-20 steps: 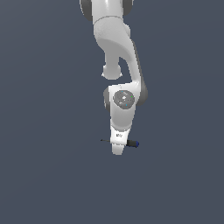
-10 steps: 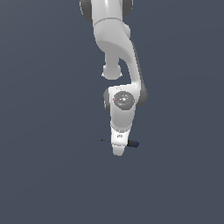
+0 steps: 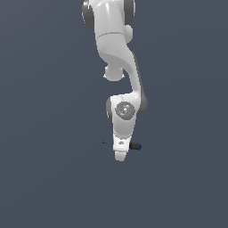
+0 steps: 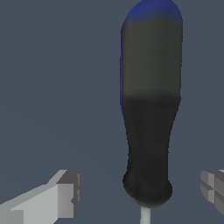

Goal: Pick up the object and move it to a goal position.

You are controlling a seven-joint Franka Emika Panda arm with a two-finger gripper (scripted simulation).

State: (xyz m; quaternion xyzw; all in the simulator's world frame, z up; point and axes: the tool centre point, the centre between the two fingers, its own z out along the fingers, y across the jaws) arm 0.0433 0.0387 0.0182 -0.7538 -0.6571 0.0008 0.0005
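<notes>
Arm: your white Panda arm (image 3: 116, 53) reaches down from the upper edge of the exterior view, wrist bent, hand pointing downward at the screwdriver.

Gripper: the gripper (image 3: 120, 153) stands directly over the middle of the screwdriver. In the exterior view its white body hides the tool's mid-section.

Jaws: parted. In the wrist view you see one finger (image 4: 61, 194) on one side of the handle and the other finger (image 4: 213, 186) on the opposite side, each clear of the handle with bare surface showing in the gap. Nothing is gripped.

Screwdriver: the screwdriver (image 4: 151, 109) lies flat on the worktop, between the two fingers but touching neither. Its handle is black with a blue end cap; a thin shaft leaves the narrow end of the handle.

Screwdriver, exterior view: the blue-tipped handle end (image 3: 136, 146) sticks out of the gripper toward the exterior view's right; the thin dark shaft pokes out toward the exterior view's left.

Worktop: a plain dark grey-blue surface (image 3: 49, 178) carries the screwdriver and fills the rest of both views.
</notes>
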